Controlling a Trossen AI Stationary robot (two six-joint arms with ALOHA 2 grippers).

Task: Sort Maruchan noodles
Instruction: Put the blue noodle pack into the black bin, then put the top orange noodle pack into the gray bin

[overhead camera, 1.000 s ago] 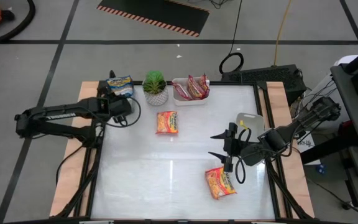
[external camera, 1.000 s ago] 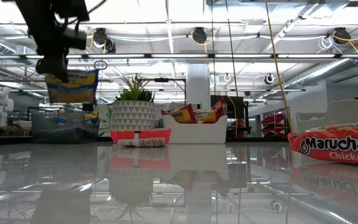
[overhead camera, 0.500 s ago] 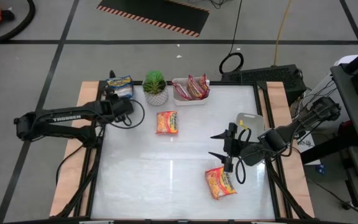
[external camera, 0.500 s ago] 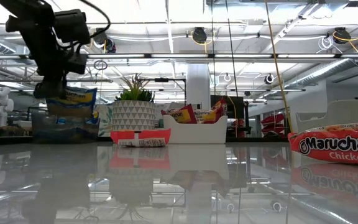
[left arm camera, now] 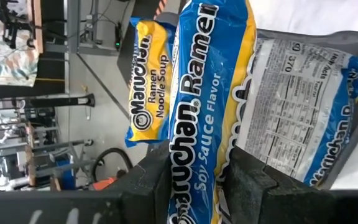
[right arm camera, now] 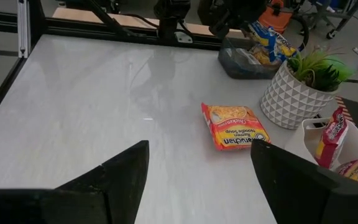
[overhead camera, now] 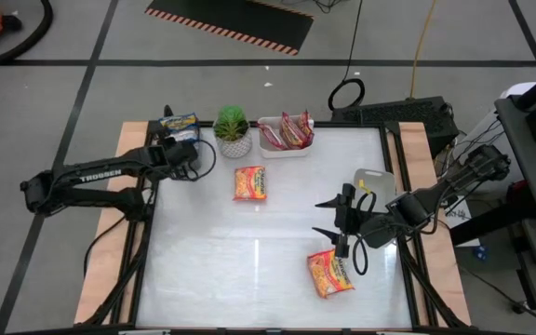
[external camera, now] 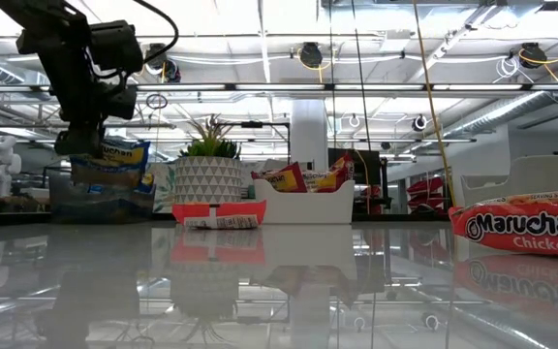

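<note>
A potted plant (overhead camera: 233, 131) stands beside a white tray (overhead camera: 270, 147).

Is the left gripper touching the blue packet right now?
Touching. The left wrist view shows the left gripper with a finger on each side of the blue packet, pinching its lower end; the low view shows it hanging from that gripper.

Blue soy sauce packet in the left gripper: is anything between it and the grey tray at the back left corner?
Nothing visible. The left gripper holds the blue soy sauce packet right over the grey tray, which already contains other blue packets. The plant stands beside the tray, clear of the path.
</note>
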